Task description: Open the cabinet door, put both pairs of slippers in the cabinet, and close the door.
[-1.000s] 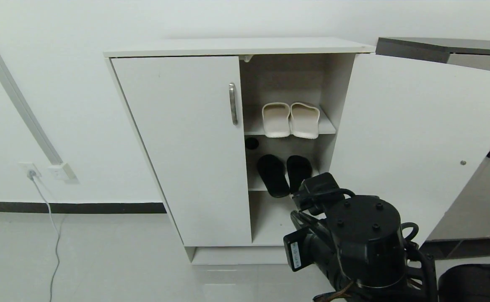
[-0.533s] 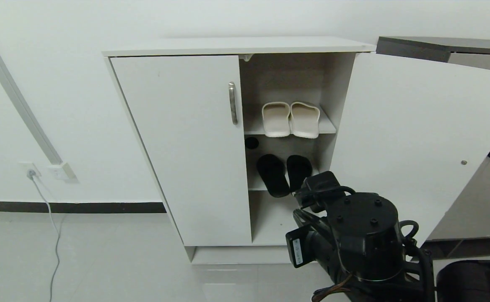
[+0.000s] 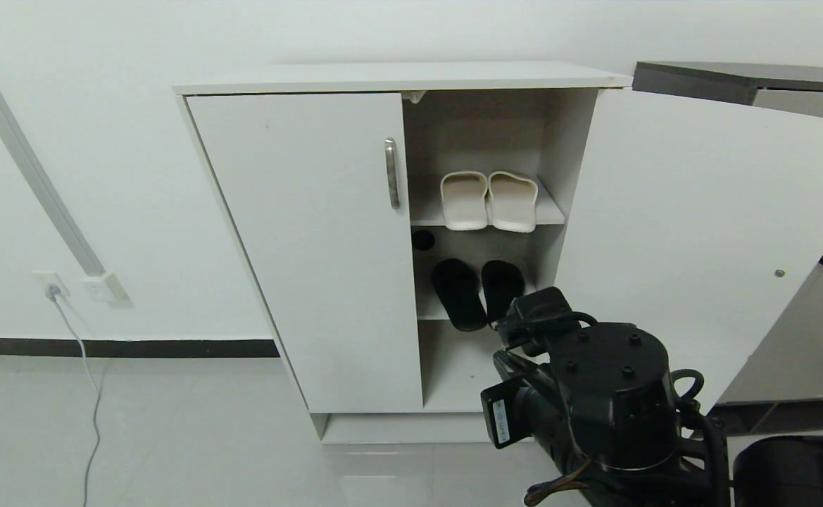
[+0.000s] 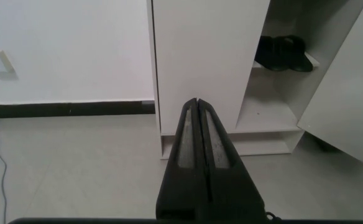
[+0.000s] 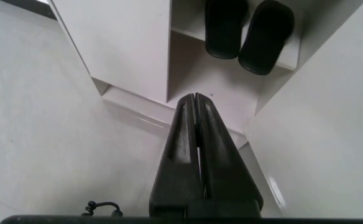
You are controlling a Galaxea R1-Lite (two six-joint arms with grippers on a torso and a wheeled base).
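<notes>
The white cabinet (image 3: 298,239) has its left door shut and its right door (image 3: 693,232) swung wide open. White slippers (image 3: 488,202) sit side by side on the upper shelf. Black slippers (image 3: 478,292) lie on the shelf below, also seen as black slippers (image 5: 250,31) and black slippers (image 4: 284,53). My right arm (image 3: 608,387) hangs in front of the open compartment's lower part. My right gripper (image 5: 196,106) is shut and holds nothing, above the floor just before the bottom shelf. My left gripper (image 4: 196,109) is shut and holds nothing, facing the shut door from farther back.
A metal handle (image 3: 391,174) runs down the shut door's edge. A dark grey cabinet (image 3: 805,211) stands behind the open door on the right. A wall socket with a cable (image 3: 80,352) is at the left. Pale tiled floor (image 3: 172,451) lies open before the cabinet.
My right arm has hardly moved. Slippers and doors are as before.
</notes>
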